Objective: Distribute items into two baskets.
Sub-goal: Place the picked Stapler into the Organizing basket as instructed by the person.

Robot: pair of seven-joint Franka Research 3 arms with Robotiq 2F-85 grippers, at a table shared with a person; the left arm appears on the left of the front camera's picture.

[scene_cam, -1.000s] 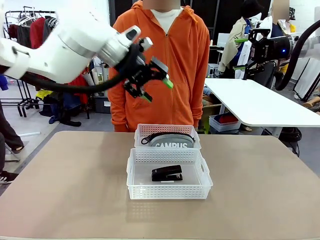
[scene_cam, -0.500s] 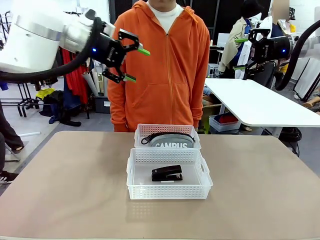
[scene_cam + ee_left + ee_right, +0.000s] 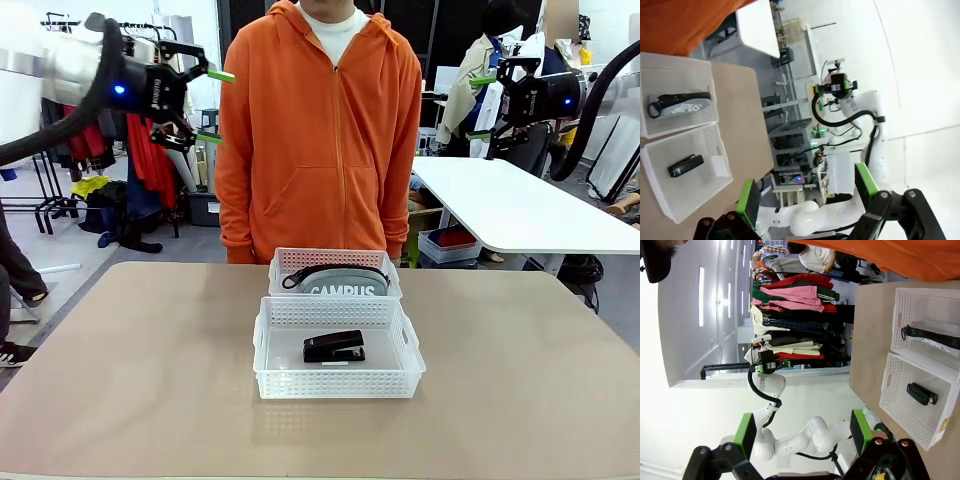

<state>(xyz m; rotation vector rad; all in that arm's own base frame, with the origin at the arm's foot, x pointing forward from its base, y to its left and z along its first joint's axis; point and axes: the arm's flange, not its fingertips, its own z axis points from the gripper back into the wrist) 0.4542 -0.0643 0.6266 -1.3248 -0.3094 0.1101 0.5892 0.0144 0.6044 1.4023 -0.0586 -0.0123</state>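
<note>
Two white lattice baskets stand in the middle of the table. The far, smaller basket [image 3: 290, 260] [image 3: 675, 70] [image 3: 922, 302] holds the grey "CAMPUS" pouch [image 3: 345, 288] [image 3: 680, 103] [image 3: 935, 337]. In the nearer, larger basket [image 3: 338, 380] [image 3: 720, 167] [image 3: 890, 385] lies the black stapler [image 3: 334, 347] [image 3: 686, 165] [image 3: 921, 393]. High at the back left my left gripper [image 3: 215, 106] [image 3: 807, 192] hangs open with nothing in it. My right gripper [image 3: 482, 108] [image 3: 802, 432], raised at the back right, is also open with nothing between its fingers.
A person in an orange hoodie [image 3: 320, 130] stands at the far edge, right behind the baskets, hands out of sight. The tan table [image 3: 150, 380] is bare on both sides of the baskets. A white table [image 3: 520, 205] stands at the back right, a clothes rack at the back left.
My left arm has swung up and to the left, away from above the baskets. The right arm, baskets, pouch and stapler have not moved.
</note>
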